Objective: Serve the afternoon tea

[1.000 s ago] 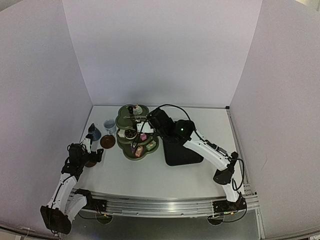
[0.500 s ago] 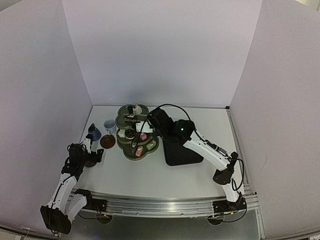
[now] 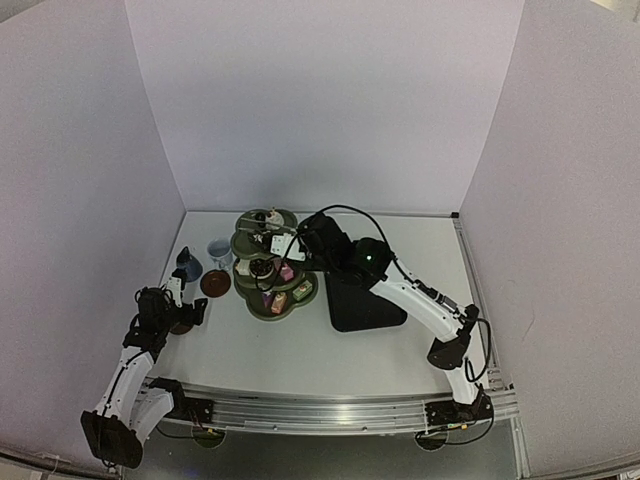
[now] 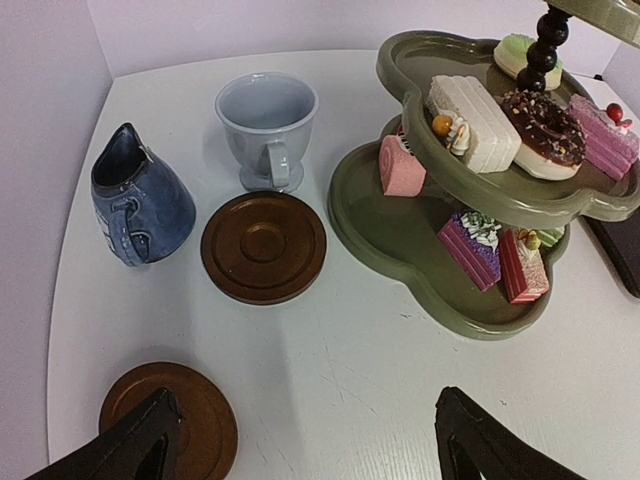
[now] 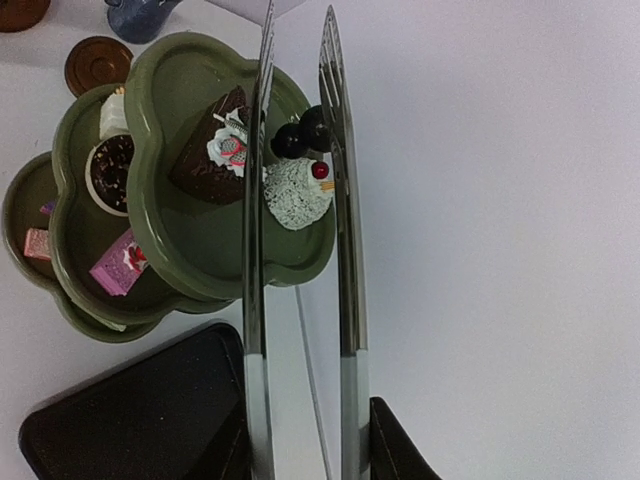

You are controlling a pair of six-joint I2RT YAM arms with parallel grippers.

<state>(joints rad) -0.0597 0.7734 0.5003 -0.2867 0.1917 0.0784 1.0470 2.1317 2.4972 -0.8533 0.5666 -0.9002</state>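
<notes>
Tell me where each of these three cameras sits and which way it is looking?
Top external: fixed above and behind the arms, looking down on the table; the left arm and right arm both show.
Left wrist: on the left arm, low over the table, facing the pale cup, a saucer and the stand; the open left gripper frames the bottom edge.
Right wrist: on the right arm, looking along the tongs held by the right gripper at the stand's top tier.
Shared: both wrist views catch the chocolate ring cake.

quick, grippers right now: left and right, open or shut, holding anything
left gripper: open, holding nothing.
right gripper: closed on the tongs, whose blades stand apart.
</notes>
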